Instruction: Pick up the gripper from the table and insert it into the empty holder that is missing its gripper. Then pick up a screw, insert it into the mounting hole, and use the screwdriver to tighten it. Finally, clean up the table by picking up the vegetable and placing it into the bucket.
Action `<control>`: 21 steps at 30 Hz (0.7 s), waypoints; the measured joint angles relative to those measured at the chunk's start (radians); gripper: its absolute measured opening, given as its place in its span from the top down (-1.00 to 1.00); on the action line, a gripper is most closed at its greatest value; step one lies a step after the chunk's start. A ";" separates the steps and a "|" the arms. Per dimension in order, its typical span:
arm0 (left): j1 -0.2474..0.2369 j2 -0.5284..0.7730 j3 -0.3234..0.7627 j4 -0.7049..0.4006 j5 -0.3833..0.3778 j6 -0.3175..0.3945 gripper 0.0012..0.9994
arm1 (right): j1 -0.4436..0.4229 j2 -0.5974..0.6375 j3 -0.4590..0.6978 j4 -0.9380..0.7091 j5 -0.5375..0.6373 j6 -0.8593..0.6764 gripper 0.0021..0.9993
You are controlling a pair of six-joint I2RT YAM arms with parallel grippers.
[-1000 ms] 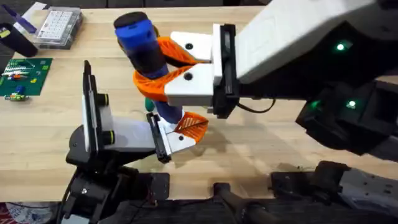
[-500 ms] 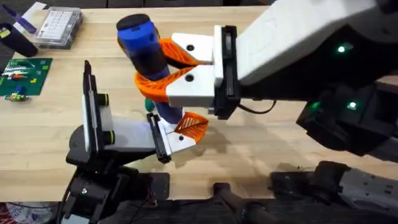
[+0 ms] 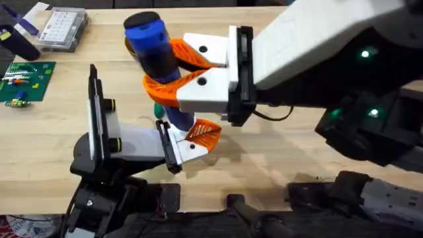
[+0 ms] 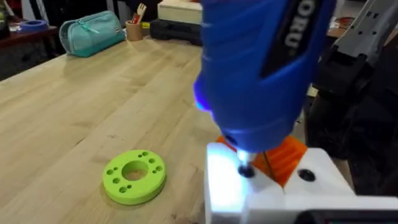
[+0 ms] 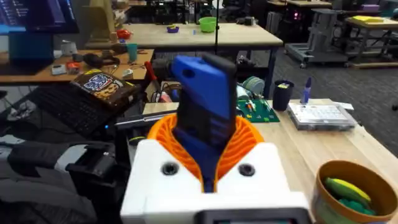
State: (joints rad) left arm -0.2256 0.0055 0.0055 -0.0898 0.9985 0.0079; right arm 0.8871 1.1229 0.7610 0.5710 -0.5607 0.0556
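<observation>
Above the middle of the wooden table [image 3: 277, 158], the blue screwdriver [image 3: 153, 56] stands nearly upright with its black end cap toward the overhead camera, clamped around its barrel by the orange ribbed pads [image 3: 192, 56] of the right gripper [image 3: 168, 74]. Its lit tip [image 4: 244, 169] bears down on a white part with an orange pad [image 4: 286, 158] beneath it, seemingly the mounted gripper being screwed in, held out by the left gripper [image 3: 188, 140]; that gripper's fingers are closed. The driver looks rigid and fairly heavy, its smooth plastic barrel liable to twist in the grasp under torque, so the mid-barrel hold between the 2 ribbed pads seems the right place, below the cap and above the collar. A light green ring-shaped disc [image 4: 134, 176] lies flat on the table just beside the work, apart from it. The ochre-brown bucket [image 5: 356, 186] sits near the right arm's wrist, already holding yellow and green toy pieces; light and rigid, it should need no handling. Farther off at the table's far left corner are a green circuit board [image 3: 25, 82] and a clear parts box [image 3: 61, 28]
</observation>
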 joint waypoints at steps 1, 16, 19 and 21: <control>0.000 0.000 0.000 0.000 0.000 0.000 0.97 | 0.000 0.000 0.010 -0.021 0.001 0.001 0.90; 0.000 0.000 0.000 0.000 0.000 0.000 0.97 | -0.042 -0.004 0.376 -0.456 0.014 -0.182 0.90; 0.000 0.000 0.000 0.000 0.000 0.000 0.97 | -0.078 -0.004 0.382 -0.530 0.015 -0.221 0.90; 0.000 0.000 0.000 0.000 0.000 0.000 0.97 | -0.100 -0.003 0.384 -0.562 0.019 -0.255 0.90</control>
State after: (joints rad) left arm -0.2256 0.0053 0.0055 -0.0898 0.9985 0.0082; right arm 0.7876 1.1197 1.1454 0.0091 -0.5417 -0.1996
